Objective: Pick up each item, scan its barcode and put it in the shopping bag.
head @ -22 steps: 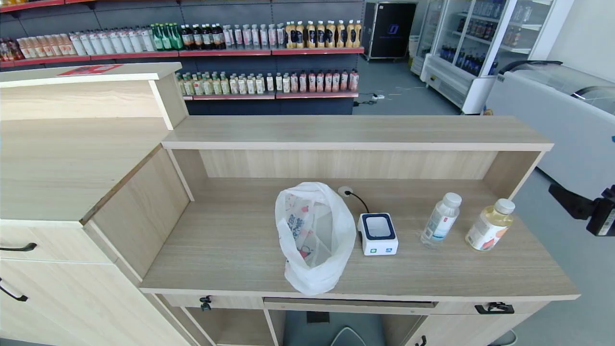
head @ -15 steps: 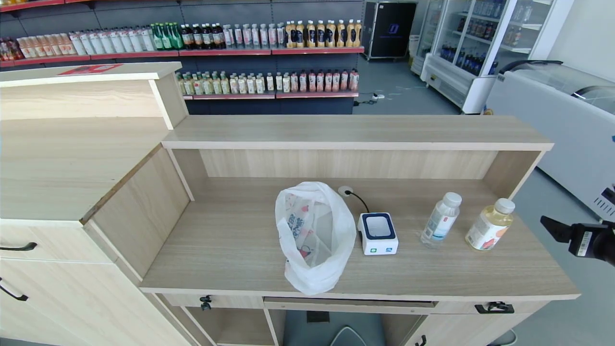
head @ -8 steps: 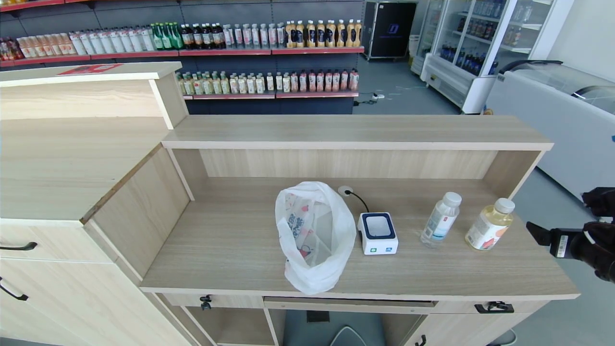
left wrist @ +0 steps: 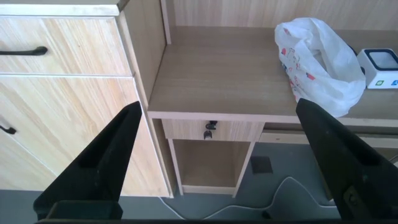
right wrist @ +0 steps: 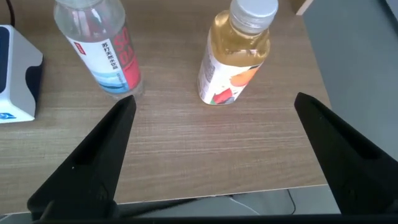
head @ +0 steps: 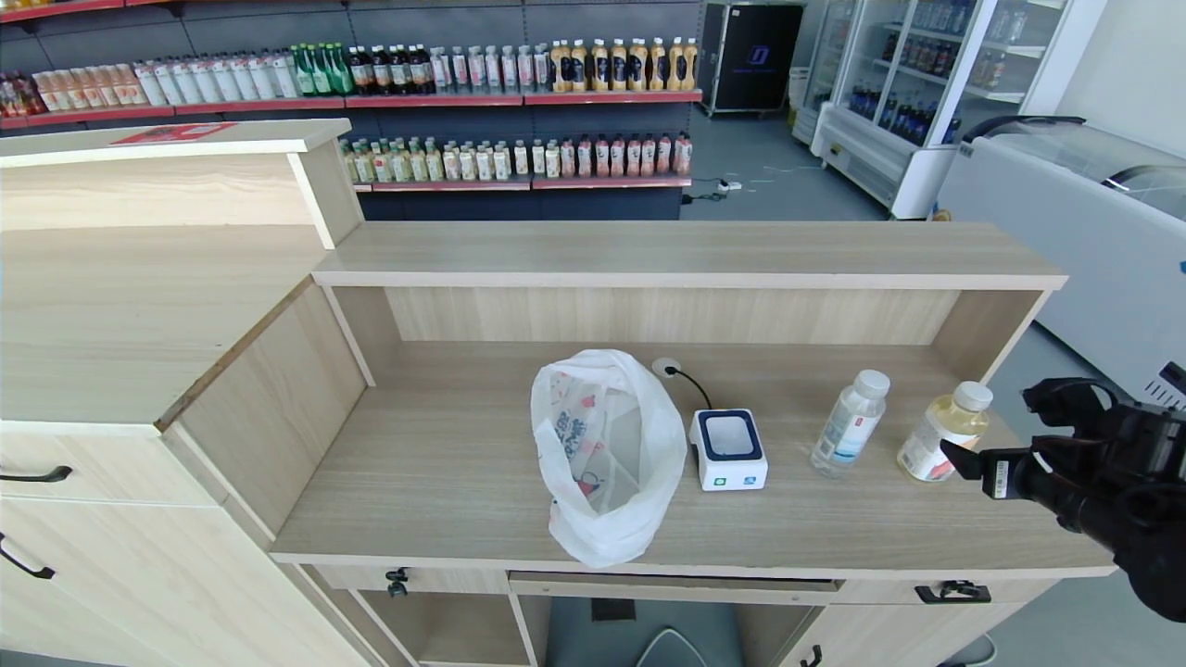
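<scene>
An open white plastic shopping bag (head: 607,454) (left wrist: 317,56) stands mid-counter. Just right of it sits a white barcode scanner (head: 728,449) (right wrist: 15,74) (left wrist: 380,65). Further right stand a clear water bottle (head: 851,423) (right wrist: 99,46) and a yellow drink bottle (head: 945,431) (right wrist: 236,56), both upright. My right gripper (head: 996,426) (right wrist: 214,102) is open at the counter's right end, just right of the yellow bottle, with nothing between its fingers. Open too, my left gripper (left wrist: 217,106) hangs low in front of the counter's left side, away from the items.
The wooden counter (head: 445,482) has a raised back shelf (head: 686,255) and a taller cabinet (head: 139,315) on the left. Drawer handles (head: 952,593) line the front edge. A cable (head: 686,380) runs from the scanner to the back.
My right gripper has come in from the right edge, moving left to just beside the yellow bottle. Bottles, scanner and bag have not moved.
</scene>
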You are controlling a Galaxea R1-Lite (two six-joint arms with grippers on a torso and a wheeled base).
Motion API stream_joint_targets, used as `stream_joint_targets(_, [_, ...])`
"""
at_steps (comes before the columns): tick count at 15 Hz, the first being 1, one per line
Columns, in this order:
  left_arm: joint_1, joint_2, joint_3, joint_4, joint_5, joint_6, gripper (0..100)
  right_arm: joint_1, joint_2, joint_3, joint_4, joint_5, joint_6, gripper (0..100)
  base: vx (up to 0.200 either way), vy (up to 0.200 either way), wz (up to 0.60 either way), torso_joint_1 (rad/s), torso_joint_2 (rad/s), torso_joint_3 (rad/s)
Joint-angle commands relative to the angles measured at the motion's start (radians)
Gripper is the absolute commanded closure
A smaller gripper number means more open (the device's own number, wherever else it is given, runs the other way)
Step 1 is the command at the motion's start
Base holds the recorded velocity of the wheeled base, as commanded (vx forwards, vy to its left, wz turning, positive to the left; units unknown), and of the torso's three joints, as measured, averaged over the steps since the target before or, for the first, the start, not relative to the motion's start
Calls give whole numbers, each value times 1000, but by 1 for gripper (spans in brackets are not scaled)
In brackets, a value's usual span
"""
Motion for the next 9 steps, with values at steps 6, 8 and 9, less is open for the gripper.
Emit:
stream_joint_targets(6, [0, 0, 0, 0, 0, 0, 0, 97, 148, -144, 12, 1, 45, 0, 0, 0, 0, 0, 0, 0])
stream_joint_targets(8, [0, 0, 0, 0, 0, 0, 0, 132, 185, -163, 3, 1, 59, 0, 0, 0, 0, 0, 0, 0])
stream_joint_targets(9, [0, 0, 0, 0, 0, 0, 0, 137, 196, -184, 3, 1, 59, 0, 0, 0, 0, 0, 0, 0])
